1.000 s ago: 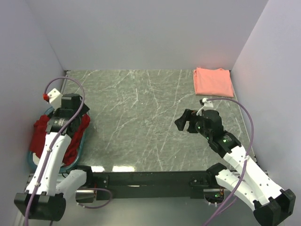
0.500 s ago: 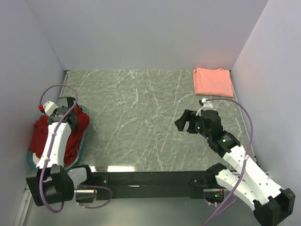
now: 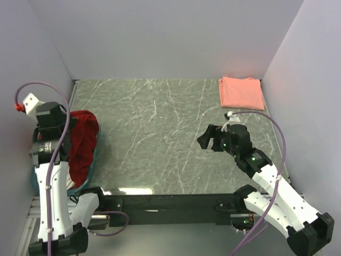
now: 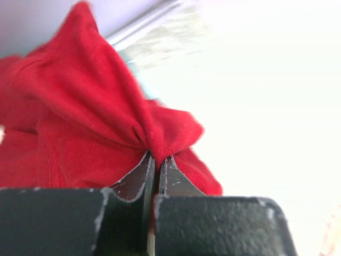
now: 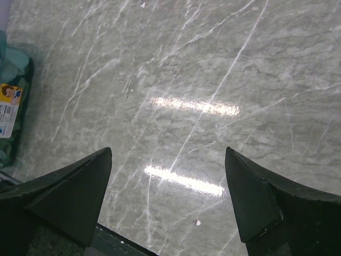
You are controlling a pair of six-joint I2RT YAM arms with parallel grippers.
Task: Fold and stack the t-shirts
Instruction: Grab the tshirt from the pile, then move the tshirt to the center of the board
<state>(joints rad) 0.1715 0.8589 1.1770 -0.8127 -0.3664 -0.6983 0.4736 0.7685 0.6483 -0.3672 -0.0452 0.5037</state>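
Left wrist view: cloth pinched, lift begun

The left gripper, wide open a second ago, has closed fully on a fold of the deep red t-shirt. Its arm has risen, drawing that fold up above the basket; the rest still lies inside. Extraction is judged under way, folding not yet started. The right gripper remains wide open and empty, well right of the basket. The salmon-pink t-shirt lies folded far across from the basket.

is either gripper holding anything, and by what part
The left gripper pinches a bunched fold of the deep red cloth t-shirt; the right gripper is open, holding nothing.
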